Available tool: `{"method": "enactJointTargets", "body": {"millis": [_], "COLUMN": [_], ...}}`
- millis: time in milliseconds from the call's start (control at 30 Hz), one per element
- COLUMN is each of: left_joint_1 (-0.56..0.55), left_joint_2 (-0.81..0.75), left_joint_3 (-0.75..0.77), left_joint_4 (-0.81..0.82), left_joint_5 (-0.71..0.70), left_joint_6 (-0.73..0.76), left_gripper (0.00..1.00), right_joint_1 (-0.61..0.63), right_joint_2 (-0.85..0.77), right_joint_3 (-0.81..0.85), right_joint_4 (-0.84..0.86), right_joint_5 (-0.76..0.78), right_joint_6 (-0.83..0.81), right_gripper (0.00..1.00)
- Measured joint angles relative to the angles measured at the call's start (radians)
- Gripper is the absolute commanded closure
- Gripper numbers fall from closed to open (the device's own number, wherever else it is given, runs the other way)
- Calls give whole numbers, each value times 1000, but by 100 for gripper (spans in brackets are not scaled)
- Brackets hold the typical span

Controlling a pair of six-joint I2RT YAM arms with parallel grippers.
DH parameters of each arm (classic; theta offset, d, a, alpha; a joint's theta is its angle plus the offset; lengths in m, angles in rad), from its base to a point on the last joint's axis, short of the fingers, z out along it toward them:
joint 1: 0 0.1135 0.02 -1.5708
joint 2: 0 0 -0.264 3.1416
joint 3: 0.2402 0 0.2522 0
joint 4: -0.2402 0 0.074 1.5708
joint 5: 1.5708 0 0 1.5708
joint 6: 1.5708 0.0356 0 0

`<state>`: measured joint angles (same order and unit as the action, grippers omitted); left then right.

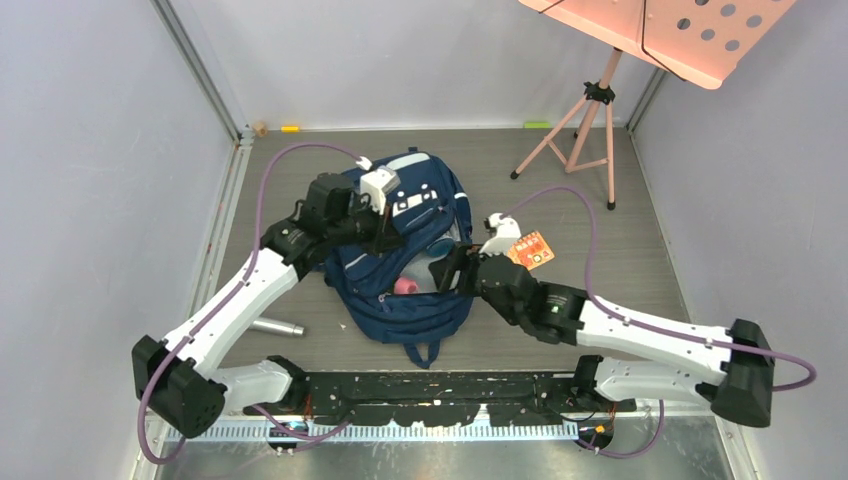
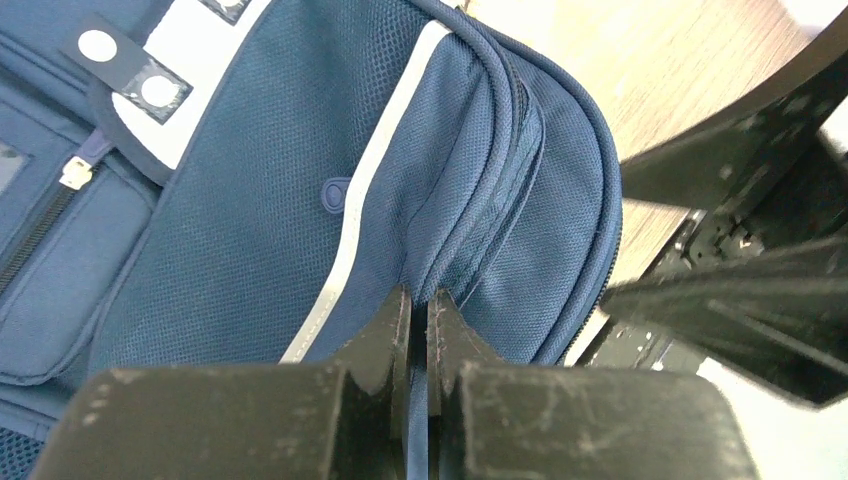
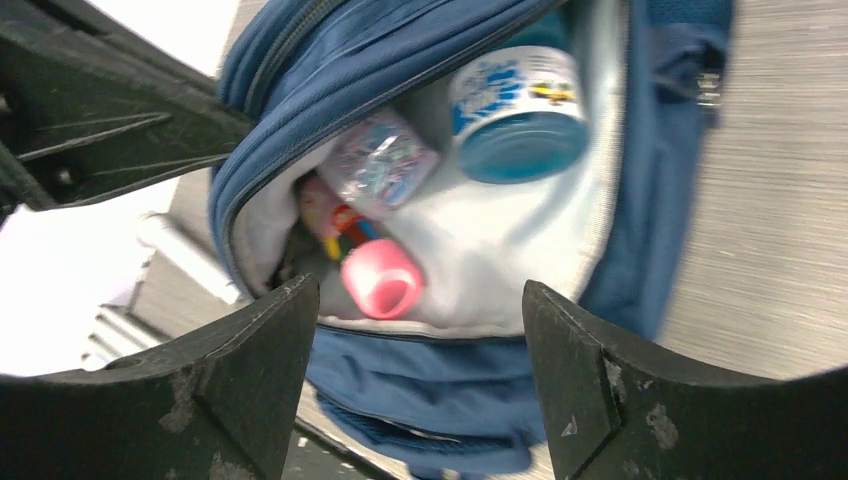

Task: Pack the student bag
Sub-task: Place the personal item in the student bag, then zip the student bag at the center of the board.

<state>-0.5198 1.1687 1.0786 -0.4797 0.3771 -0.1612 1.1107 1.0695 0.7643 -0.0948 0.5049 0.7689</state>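
The student bag (image 1: 420,315), a navy backpack with pale stripes, lies in the middle of the table with its main compartment gaping. My left gripper (image 1: 383,236) is shut on a fold of the bag's (image 2: 250,200) navy fabric beside the zip, seen pinched at the left gripper (image 2: 420,302) in the left wrist view. My right gripper (image 1: 447,270) hovers at the bag's right side. In the right wrist view the right gripper (image 3: 420,292) stands open and empty before the bag's (image 3: 480,370) mouth. On the grey lining lie a pink tube (image 3: 382,280), a blue-lidded jar (image 3: 520,120) and a glittery packet (image 3: 380,160).
A silver cylinder (image 1: 275,327) lies on the table left of the bag. An orange card (image 1: 531,250) lies to its right. A pink music stand (image 1: 590,120) on a tripod stands at the back right. Grey walls enclose the table.
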Motion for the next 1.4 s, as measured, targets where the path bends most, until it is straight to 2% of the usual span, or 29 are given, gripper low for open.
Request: {"method": "enactJointTargets", "body": {"millis": [133, 233, 433, 533, 633, 733, 867, 1100, 1233, 1400], "left_joint_1": [-63, -121, -200, -206, -206, -204, -167, 104, 209, 292], "left_joint_2": [52, 100, 164, 111, -2, -145, -229, -329, -422, -497], "left_joint_3": [32, 60, 79, 47, 4, -23, -28, -217, -343, -431], "left_joint_4": [-32, -68, -123, -120, -123, -119, -119, -109, -100, -78], "left_joint_5": [-32, -45, -13, -11, -35, -84, -124, -159, -154, -150], "left_joint_6": [26, 48, 61, 27, -16, -72, -126, -261, -336, -422], "left_gripper": [95, 83, 46, 25, 10, 7, 6, 4, 4, 3], "right_joint_1": [-1, -1, -1, -1, -1, -1, -1, 30, 122, 268], "right_joint_2": [-102, -161, -234, -238, -238, -238, -238, -198, -120, 68], "right_joint_3": [-23, -24, -24, -24, -24, -24, -24, -22, -16, 84], "right_joint_4": [-126, -189, -251, -268, -280, -282, -283, -272, -238, -227], "right_joint_5": [83, 133, 199, 209, 212, 212, 203, 151, 150, 204], "right_joint_6": [-11, -23, -45, -56, -64, -68, -70, -59, -31, -13], "right_gripper": [18, 17, 17, 17, 17, 18, 24, 30, 31, 33]}}
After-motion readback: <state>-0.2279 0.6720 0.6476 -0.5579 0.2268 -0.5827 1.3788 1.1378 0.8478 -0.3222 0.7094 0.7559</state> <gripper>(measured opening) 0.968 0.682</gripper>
